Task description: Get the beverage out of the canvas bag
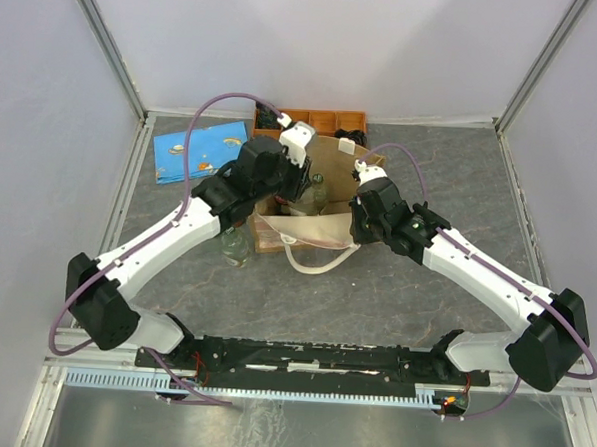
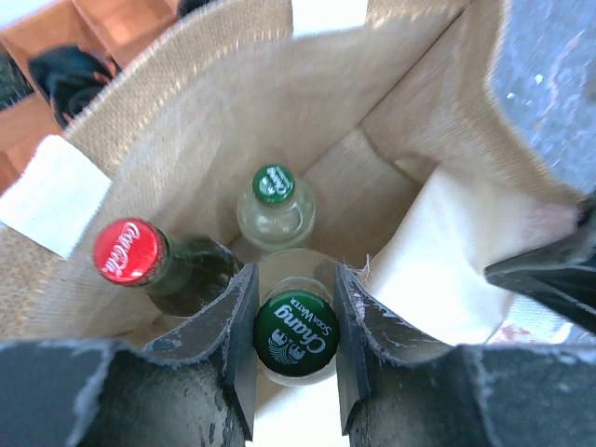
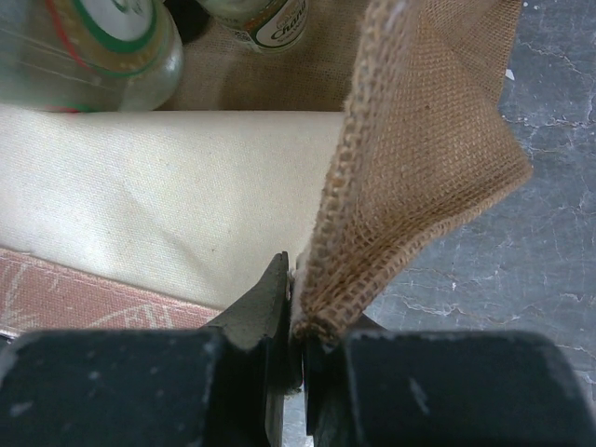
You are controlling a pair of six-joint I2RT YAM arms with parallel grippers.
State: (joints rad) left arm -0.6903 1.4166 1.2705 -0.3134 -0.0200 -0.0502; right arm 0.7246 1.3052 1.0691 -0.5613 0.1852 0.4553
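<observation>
Shows a flat blue patterned fabric pouch (image 1: 200, 150) far left on the grey marbled tabletop (image 1: 461, 182), near an orange compartmented tray (image 1: 334, 113) (something dark in one compartment) at the back.

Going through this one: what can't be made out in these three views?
Left wrist view: the Chang bottle below its cap, covered by the left pincer.
Top view: that grip itself, hidden under the left arm over the canvas bag.
Right wrist view: two bottles, cut off by the top edge.
Top view: dark items in the orange tray, too small to identify.
</observation>
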